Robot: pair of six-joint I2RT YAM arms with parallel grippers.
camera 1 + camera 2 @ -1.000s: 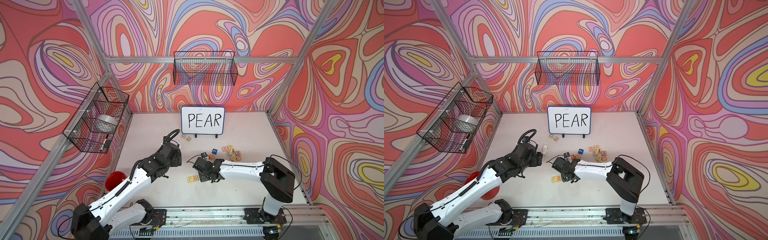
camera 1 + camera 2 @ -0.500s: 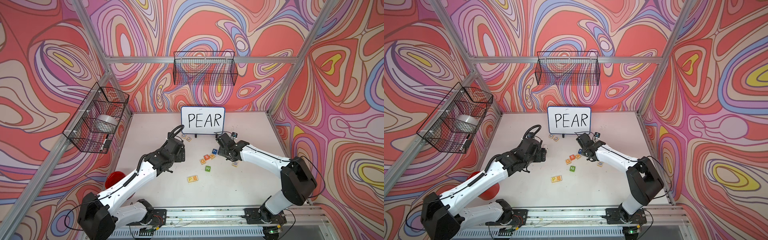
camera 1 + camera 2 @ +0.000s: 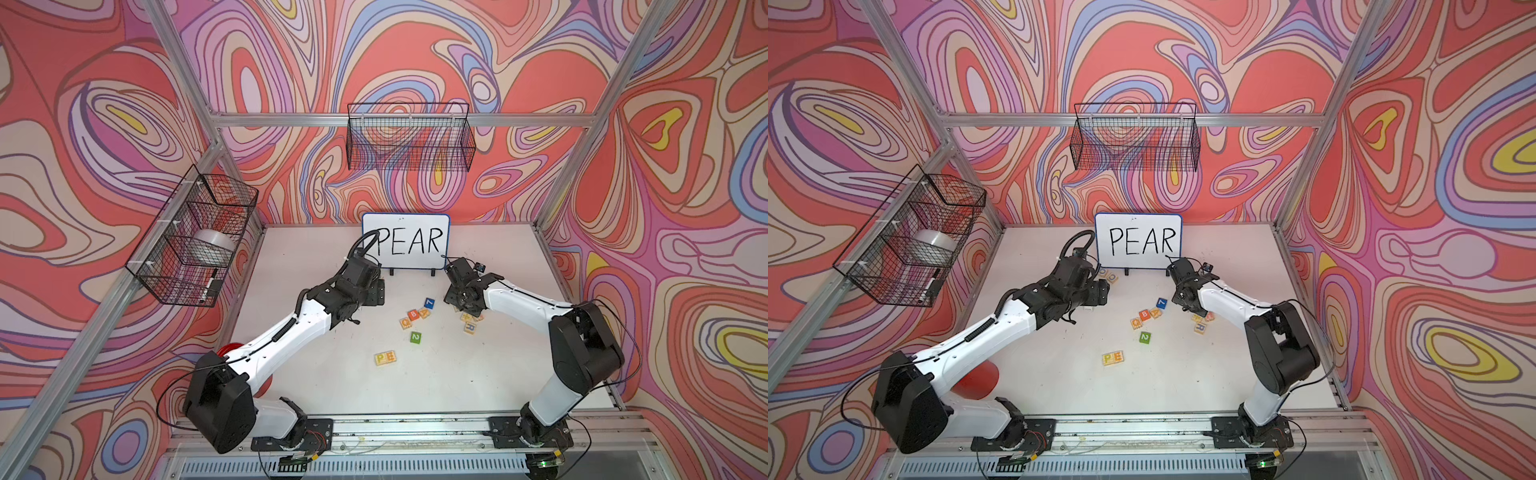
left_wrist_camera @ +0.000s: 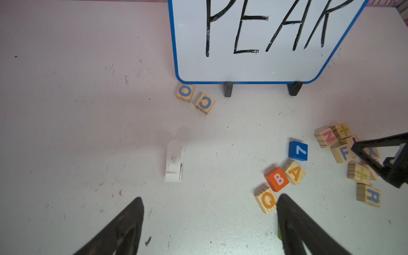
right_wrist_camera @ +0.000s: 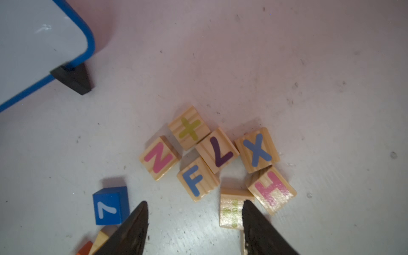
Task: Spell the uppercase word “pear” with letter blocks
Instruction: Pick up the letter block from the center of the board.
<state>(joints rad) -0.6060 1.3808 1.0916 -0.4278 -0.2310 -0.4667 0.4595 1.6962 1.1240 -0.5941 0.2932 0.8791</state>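
Observation:
The yellow P and E letter blocks (image 3: 385, 357) lie side by side near the table's middle front, away from both arms. The orange A block (image 4: 295, 172) touches the red B cube in a small cluster. The blue R block (image 4: 371, 196) lies at the near edge of the right-hand pile. My left gripper (image 4: 208, 198) hovers open over bare table, one fingertip just beside a Q block. My right gripper (image 5: 194, 202) hangs open above the right pile, with bare table between its fingers and one fingertip (image 5: 248, 206) over a wooden block with a green mark.
The white board (image 3: 405, 245) reading PEAR stands at the back. Blue 7 (image 4: 298, 150), red B (image 4: 277, 179), green 2 (image 3: 415, 337) and Q (image 4: 267, 199) cubes lie mid-table; O and C blocks (image 4: 195, 97) by the board. A white eraser (image 4: 174, 162) lies nearby. N, F, L, X, H blocks (image 5: 212, 159) are piled right.
The right arm has swung from beside the P and E pair back to the right-hand pile, and its jaws have stayed just as open. The left arm has reached further back toward the board.

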